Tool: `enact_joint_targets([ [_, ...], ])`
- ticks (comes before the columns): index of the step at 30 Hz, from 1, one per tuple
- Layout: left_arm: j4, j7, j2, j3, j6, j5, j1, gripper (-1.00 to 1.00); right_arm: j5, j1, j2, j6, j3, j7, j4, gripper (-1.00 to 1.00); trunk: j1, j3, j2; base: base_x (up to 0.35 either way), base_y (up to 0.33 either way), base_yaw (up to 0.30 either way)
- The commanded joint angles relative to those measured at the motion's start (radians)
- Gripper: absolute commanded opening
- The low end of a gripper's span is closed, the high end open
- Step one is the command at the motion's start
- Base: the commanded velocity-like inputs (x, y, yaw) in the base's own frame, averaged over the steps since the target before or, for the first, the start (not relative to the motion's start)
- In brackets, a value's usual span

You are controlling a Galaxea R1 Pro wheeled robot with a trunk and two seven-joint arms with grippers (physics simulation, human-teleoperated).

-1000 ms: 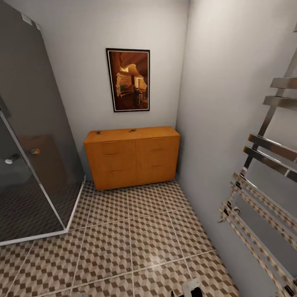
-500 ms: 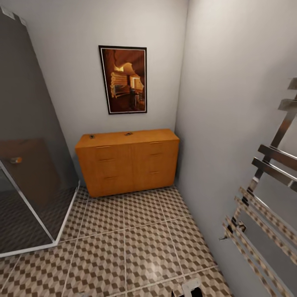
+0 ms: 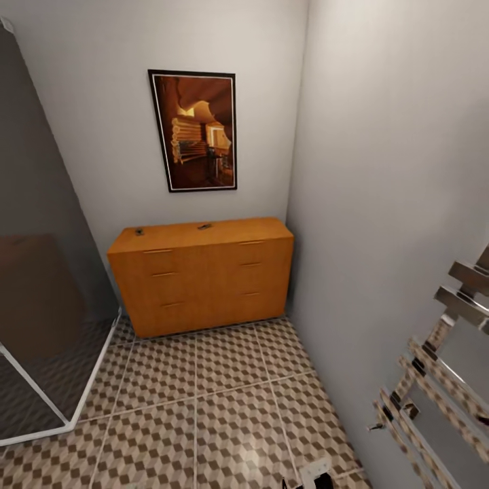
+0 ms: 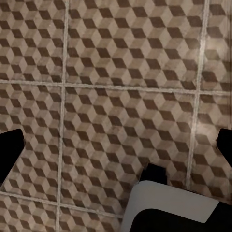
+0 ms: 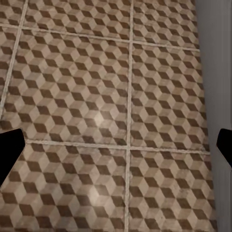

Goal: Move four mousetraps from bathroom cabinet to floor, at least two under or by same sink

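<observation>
Here's the cabinet [image 3: 204, 275], orange-brown, standing against the far wall with its right end tucked into the corner. On its flat top sit two small dark shapes that look like mousetraps: one mousetrap [image 3: 138, 231] near the cabinet's left end, another mousetrap [image 3: 204, 225] about mid-top toward the back edge. They're too small to make out any detail. All the cabinet's drawers look closed, bar handles lined up in two columns.

Above the cabinet hangs a framed picture [image 3: 195, 131] in warm browns. Left of the cabinet, a dark glass shower enclosure [image 3: 37, 285] with a white base rim. Well off to the cabinet's right, along the side wall, a chrome towel rail [image 3: 435, 380].

The bathroom floor [image 3: 224, 414], cube-patterned tile with pale grout, stretches out in front of the cabinet.

In the left wrist view, the left gripper [image 4: 116, 150] hangs over the tiles, dark fingertips at both edges of the frame, spread wide with nothing between them. Same story in the right wrist view: the right gripper [image 5: 116, 147] is spread wide over tile, holding nothing.
</observation>
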Motion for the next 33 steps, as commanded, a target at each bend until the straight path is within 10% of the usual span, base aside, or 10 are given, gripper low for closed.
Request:
enact_joint_targets([
  [1, 0.0, 0.002, 0.0, -0.007, -0.002, 0.007, 0.0, 1.0, 0.005, -0.001, 0.0, 0.0, 0.008, -0.01, 0.001, 1.0, 0.001, -0.001, -0.001, 0.336, -0.085, 0.0],
  [33, 0.0, 0.002, 0.001, -0.007, -0.002, 0.007, 0.0, 1.0, 0.008, -0.001, 0.0, -0.003, 0.008, -0.01, 0.001, 1.0, 0.001, -0.001, -0.001, 0.332, -0.01, 0.0],
])
